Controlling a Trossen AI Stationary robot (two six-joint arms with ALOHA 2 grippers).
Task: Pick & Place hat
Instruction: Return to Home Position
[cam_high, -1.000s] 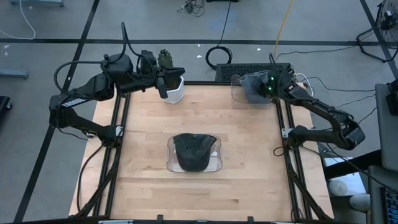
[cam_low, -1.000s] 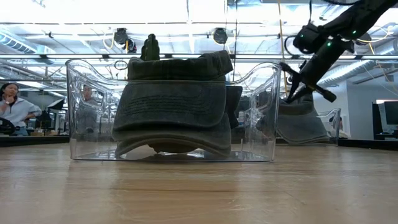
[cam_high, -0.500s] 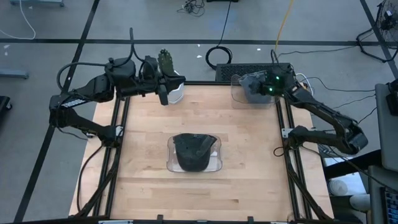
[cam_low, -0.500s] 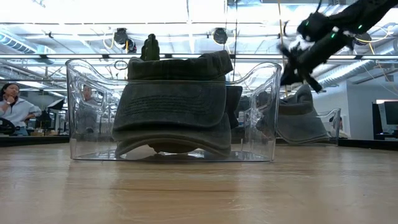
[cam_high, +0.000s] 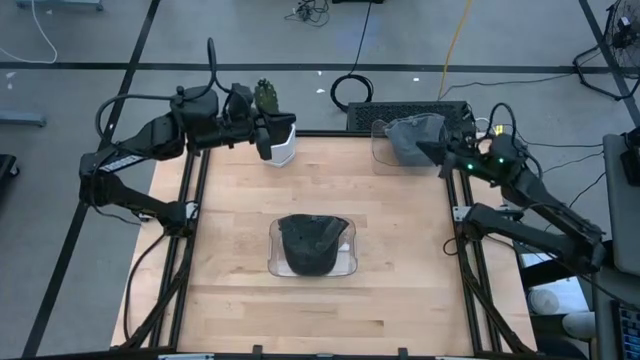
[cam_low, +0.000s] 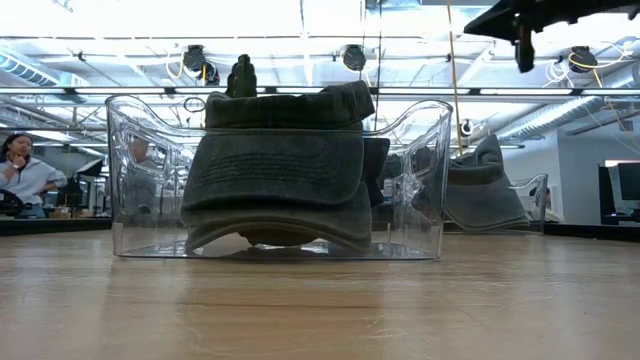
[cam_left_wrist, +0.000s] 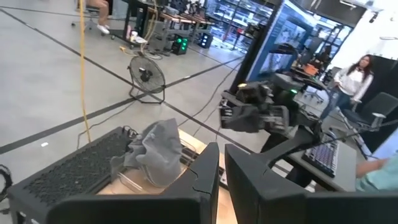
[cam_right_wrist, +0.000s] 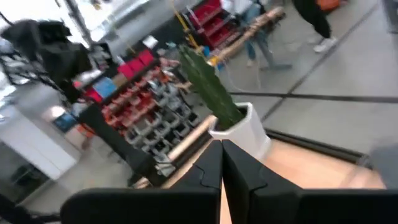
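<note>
A dark hat (cam_high: 312, 243) (cam_low: 280, 170) lies crumpled inside a clear bin (cam_high: 272, 262) (cam_low: 125, 180) at the table's middle. A grey hat (cam_high: 410, 138) (cam_low: 480, 195) (cam_left_wrist: 155, 152) sits in a second clear bin (cam_high: 378, 150) at the far right corner. My right gripper (cam_high: 438, 147) (cam_low: 525, 50) (cam_right_wrist: 222, 158) is shut, empty, and high beside the grey hat on its right side, pointing left. My left gripper (cam_high: 262, 140) (cam_left_wrist: 221, 168) is shut and waits in the air at the far left, by a white pot.
A white pot with a cactus (cam_high: 281, 140) (cam_right_wrist: 239, 124) stands at the far edge, left of centre, right by my left gripper. A black box (cam_high: 375, 112) and cables lie beyond the far edge. Bare wood (cam_high: 230, 300) surrounds the middle bin. People show in the room behind.
My right gripper has drawn back from above the grey hat toward the table's right edge and risen, leaving the low view's middle for its top edge. The grey hat stays in its bin. The dark hat and its bin have not moved.
</note>
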